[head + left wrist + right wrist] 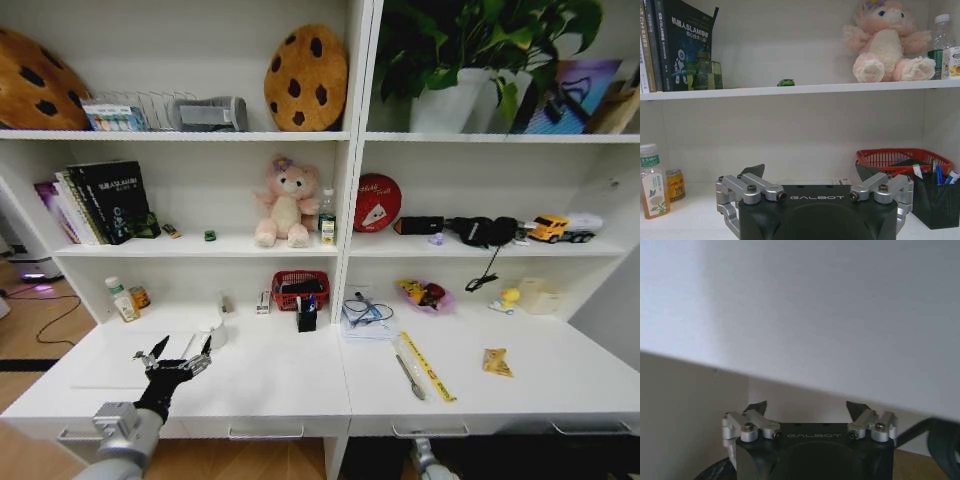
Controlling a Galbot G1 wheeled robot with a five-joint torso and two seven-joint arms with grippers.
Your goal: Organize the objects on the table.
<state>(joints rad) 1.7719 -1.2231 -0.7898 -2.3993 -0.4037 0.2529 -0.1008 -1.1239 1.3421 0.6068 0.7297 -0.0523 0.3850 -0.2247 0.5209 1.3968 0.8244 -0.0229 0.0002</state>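
Note:
My left gripper [177, 352] hovers open and empty over the left part of the white table [270, 385]; in the left wrist view the left gripper [810, 172] faces the back wall. Ahead of it stand a green-capped bottle [652, 182] and a small can [675, 184]. A red basket [902, 157] and a black pen holder [935, 202] with blue pens [939, 175] are to its right. A tiny green item [786, 82] lies on the shelf above. My right gripper [807, 407] is open below the desk's underside.
On the right half of the desk lie a yellow ruler [428, 368], a grey pen-like tool [408, 375], a yellow packet [497, 362], papers [365, 320], a pink-wrapped bouquet [425, 295] and a yellow duck [510, 298]. A small white object [215, 335] sits just beyond the left gripper. Shelves rise behind.

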